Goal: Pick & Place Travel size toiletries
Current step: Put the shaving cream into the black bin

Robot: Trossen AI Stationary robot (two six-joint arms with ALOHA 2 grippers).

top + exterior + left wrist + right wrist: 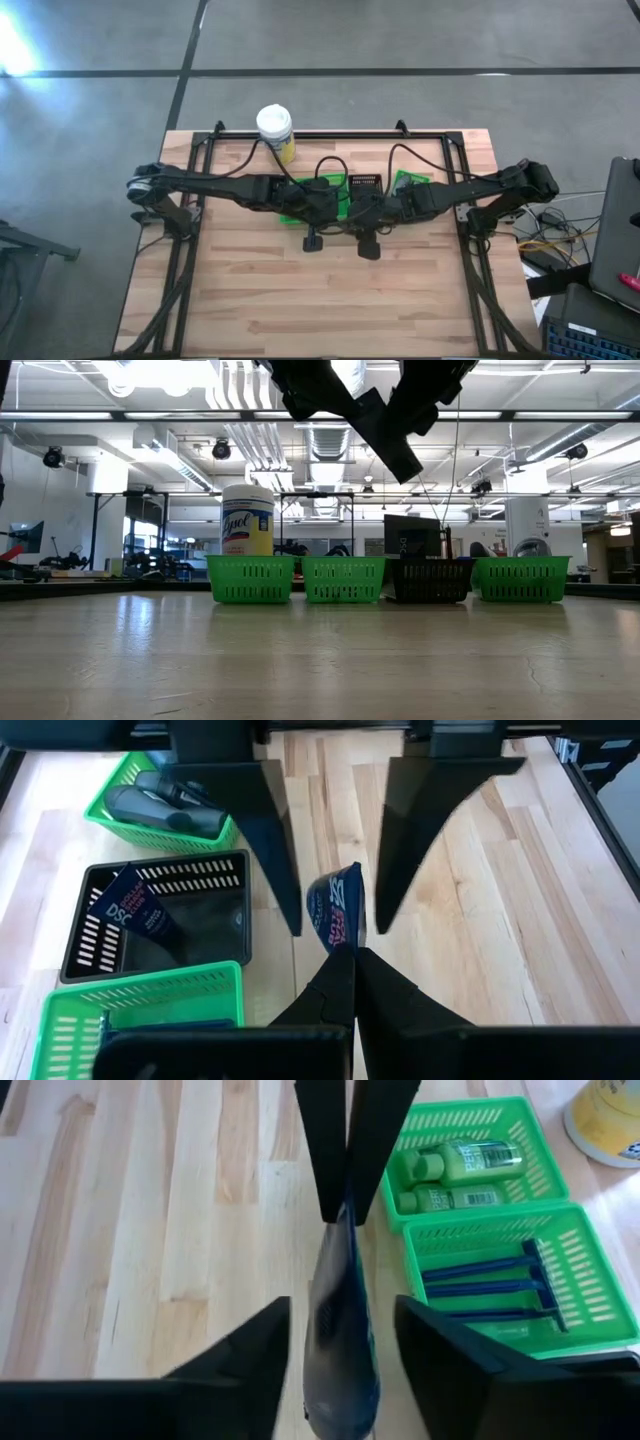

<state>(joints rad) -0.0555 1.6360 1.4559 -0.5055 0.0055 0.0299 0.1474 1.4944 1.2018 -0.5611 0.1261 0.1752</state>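
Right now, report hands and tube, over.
Left hand shut on dark blue tube, mid-air over table centre. Right hand open, one finger either side of tube. Nothing blocking.

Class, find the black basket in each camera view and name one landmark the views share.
High view: black basket between green baskets, right of jar.
Low view: third basket from left.
Left wrist: between two green baskets.
Right wrist: just its rim, at the lower right edge.
Landmark: green basket beside the black one.

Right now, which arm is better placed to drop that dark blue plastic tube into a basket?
Probably the left: the left claw is shut on the dark blue plastic tube, while the right claw stands open around it, gripping nothing.
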